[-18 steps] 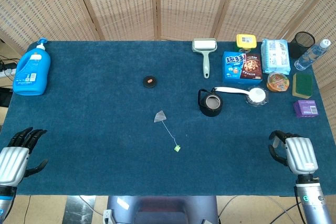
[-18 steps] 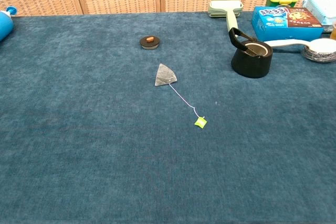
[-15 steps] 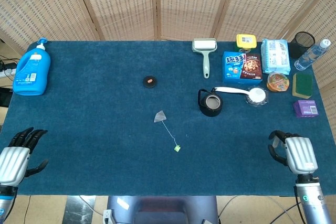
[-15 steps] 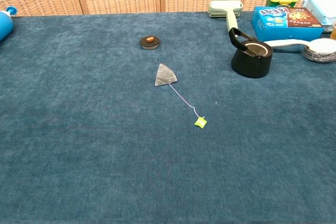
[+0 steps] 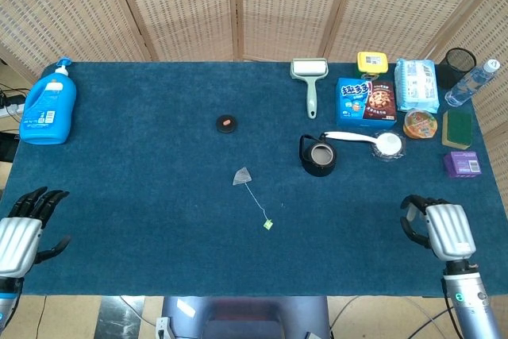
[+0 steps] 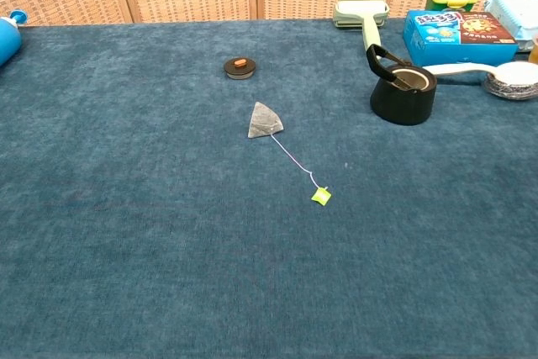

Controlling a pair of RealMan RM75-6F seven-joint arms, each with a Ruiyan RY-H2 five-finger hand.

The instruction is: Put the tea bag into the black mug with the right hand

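**A:** Eyes on the black mug (image 5: pixel 319 157), standing upright on the blue table (image 5: pixel 143 180), handle towards the far side. Where's the tea bag from there?

**B:** The tea bag (image 5: pixel 242 175) lies flat on the cloth, well apart from the mug, out on its left and a little nearer the robot. Its string runs rightward and towards the near edge and ends in a small green tag (image 5: pixel 268 225). Nothing touches it.

**A:** And the right hand?

**B:** The right hand (image 5: pixel 441 229) sits at the near table edge, well to the right of the mug and closer to the robot. Back of the hand faces up, dark fingers (image 5: pixel 413 220) curled inward, holding nothing.

**A:** Left hand?

**B:** The left hand (image 5: pixel 24 232) is far off on the mug's opposite side, at the near corner, fingers spread apart and empty.

**A:** Anything close to the mug?

**B:** A white spoon (image 5: pixel 367 140) lies just beside it on the right, a biscuit box (image 5: pixel 366 102) behind that, and a lint roller (image 5: pixel 309 81) just behind the mug. A small black lid (image 5: pixel 227 123) sits left of the mug, beyond the tea bag.
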